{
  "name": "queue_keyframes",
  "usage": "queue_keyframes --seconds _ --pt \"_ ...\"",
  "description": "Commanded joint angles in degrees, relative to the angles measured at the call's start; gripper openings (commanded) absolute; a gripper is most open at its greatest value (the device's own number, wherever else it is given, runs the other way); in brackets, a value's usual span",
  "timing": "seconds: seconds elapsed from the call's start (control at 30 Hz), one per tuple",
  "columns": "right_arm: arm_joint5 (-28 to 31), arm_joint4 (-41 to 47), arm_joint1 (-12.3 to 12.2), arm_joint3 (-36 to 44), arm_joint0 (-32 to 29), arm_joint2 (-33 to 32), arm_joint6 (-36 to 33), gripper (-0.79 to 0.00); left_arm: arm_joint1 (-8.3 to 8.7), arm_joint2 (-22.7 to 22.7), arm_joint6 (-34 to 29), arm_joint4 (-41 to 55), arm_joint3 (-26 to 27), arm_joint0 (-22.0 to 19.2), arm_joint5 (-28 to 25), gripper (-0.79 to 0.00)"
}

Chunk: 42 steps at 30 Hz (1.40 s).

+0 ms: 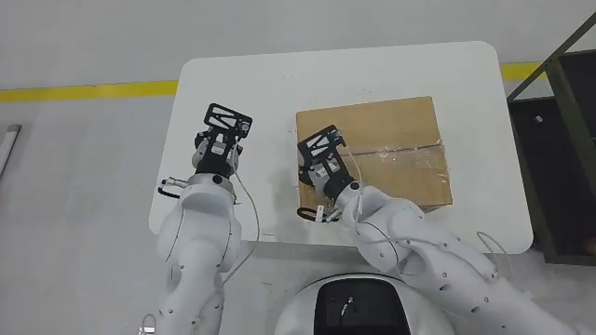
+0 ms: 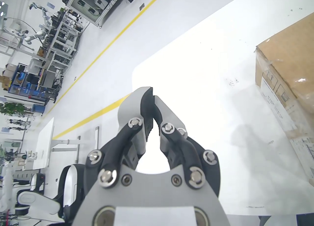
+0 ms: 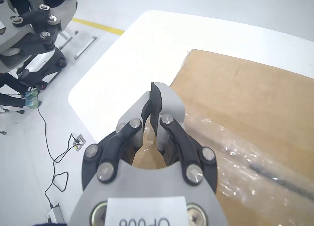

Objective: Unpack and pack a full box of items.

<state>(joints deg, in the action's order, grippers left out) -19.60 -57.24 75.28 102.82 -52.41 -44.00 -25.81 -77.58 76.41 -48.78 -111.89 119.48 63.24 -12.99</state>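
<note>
Box (image 1: 391,135), taped shut, on white table (image 1: 279,84). Right gripper (image 3: 153,94) pinched together over box edge. Left gripper (image 2: 149,91) pinched together over table beside box.

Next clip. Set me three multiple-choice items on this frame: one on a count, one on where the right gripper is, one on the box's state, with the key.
1. Besides the cardboard box, how many more boxes stand on the white table?
A. One. B. None. C. Two.

2. Where is the right gripper?
A. Over the floor. B. Inside an open bin. C. Over the box's edge, by the end of its seam.

3. What state is the box in?
A. Closed, with clear tape along the seam. B. Flaps standing open. C. Crushed flat.

Key:
1 B, the top view shows a single box on the table.
2 C, the right wrist view shows cardboard and tape right under the gripper.
3 A, the flaps lie flat under glossy tape.
</note>
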Motion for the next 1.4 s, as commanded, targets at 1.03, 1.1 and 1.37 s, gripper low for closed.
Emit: queue_keyframes --seconds 1.03,1.1,1.37 --pt "0.2 -5.5 -2.2 10.2 -17.3 -21.6 -4.2 -0.785 -0.82 -1.8 0.3 -0.1 -2.1 -1.1 0.7 -0.548" --pt "0.5 -6.0 -2.4 11.2 -18.8 -23.5 -4.5 -0.785 -0.88 -2.0 0.4 -0.1 -2.3 -1.2 0.7 -0.551" --pt "2.2 -8.3 -3.3 14.9 -24.3 -30.1 -5.2 -0.785 -1.07 -2.2 0.5 -0.1 -2.8 -1.5 0.6 -0.526"
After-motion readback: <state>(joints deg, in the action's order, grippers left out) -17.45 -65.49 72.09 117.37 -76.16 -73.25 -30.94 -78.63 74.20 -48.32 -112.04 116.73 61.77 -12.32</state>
